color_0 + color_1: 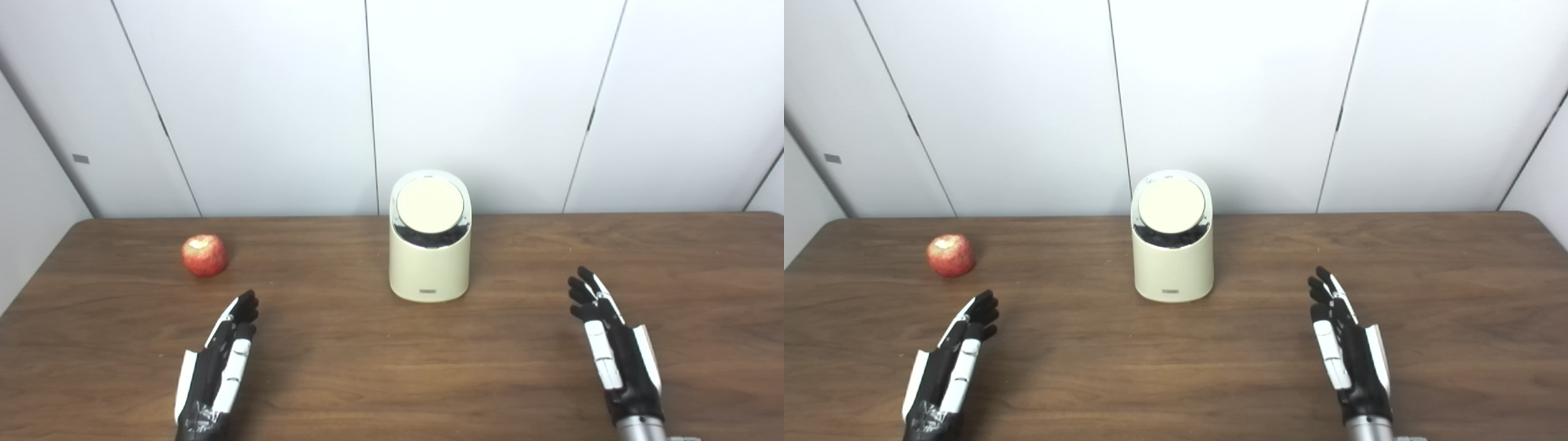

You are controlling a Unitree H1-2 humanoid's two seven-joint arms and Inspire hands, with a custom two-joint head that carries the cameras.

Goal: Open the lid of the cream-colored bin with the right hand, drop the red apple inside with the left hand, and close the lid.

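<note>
left hand (pixel 217 361) black, white panels | right hand (pixel 612 349) same, silver wrist

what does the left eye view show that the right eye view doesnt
Only the left eye view: very little extra; the grey wall tag sits further in from the picture's left edge.

Only the right eye view: the table's rounded far right corner, which the left eye view cuts off.

Both: the red apple on the table's left, the cream-colored bin at centre with its lid closed, and the left hand and right hand open, holding nothing, apart from the apple and the bin.
</note>
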